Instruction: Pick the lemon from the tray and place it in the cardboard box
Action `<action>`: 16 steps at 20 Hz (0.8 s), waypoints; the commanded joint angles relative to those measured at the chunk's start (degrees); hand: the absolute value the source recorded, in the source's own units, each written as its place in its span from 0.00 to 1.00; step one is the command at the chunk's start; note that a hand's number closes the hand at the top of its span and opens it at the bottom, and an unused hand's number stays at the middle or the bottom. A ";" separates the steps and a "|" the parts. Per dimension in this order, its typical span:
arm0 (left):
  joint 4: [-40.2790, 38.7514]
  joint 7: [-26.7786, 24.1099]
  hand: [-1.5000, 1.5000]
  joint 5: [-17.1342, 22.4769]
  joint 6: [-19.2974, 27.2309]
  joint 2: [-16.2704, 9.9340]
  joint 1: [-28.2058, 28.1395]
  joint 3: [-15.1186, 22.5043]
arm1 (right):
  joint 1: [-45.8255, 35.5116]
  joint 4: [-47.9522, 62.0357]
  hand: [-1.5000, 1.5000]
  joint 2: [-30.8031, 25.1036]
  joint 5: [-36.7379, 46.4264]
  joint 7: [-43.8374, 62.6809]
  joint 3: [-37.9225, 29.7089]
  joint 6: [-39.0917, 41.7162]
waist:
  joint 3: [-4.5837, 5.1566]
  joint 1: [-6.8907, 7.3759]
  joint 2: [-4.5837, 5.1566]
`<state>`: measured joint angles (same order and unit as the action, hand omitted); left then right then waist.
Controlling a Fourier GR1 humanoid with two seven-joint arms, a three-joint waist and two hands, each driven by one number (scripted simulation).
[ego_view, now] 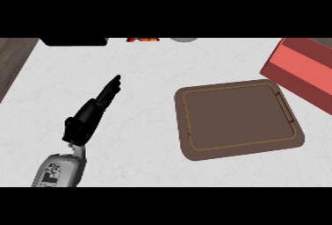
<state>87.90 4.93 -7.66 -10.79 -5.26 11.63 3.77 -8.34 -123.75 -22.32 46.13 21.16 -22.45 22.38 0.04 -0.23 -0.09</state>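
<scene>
Beside tray (194, 151), red box (304, 66)

I am looking down at what seems a kitchen: a white marbled counter (149, 66) with a dark wood strip (13, 57) at its left edge and a brown serving tray (236, 121) on top.

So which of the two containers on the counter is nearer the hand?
The brown tray, flat at centre right. The red box sits farther off at the right edge, beyond the tray from the left hand.
</scene>
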 commanded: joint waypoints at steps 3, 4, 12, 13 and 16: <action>1.91 -0.20 0.50 -4.78 4.37 3.82 -1.54 3.90 | -6.97 9.60 1.00 -3.53 0.34 0.91 -4.36 -2.60 | -0.05 0.44 0.12; 3.95 0.52 0.50 -0.96 -0.45 0.56 -3.50 1.82 | -10.13 8.65 1.00 -7.23 -3.91 3.64 -7.48 3.03 | -0.03 0.42 0.03; -0.48 -0.15 0.50 -1.95 0.38 2.32 -0.35 1.74 | -18.42 29.61 1.00 -11.75 -2.33 -2.67 -6.68 -5.11 | -0.05 0.54 0.18; 2.37 -0.10 0.50 -0.22 -1.48 -0.04 -1.67 -0.23 | -17.94 30.46 1.00 -9.66 -1.43 -3.85 -5.25 -8.38 | -0.05 0.69 0.16; 0.00 0.46 0.50 -0.08 -1.40 -0.09 1.09 -1.44 | -20.92 37.58 1.00 -10.49 -1.08 -5.84 -5.28 -12.08 | -0.05 0.68 0.21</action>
<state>88.49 4.51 -8.78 -11.08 -4.40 10.87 3.95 -26.91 -93.50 -33.20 44.34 17.91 -28.43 15.44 0.01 0.38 0.08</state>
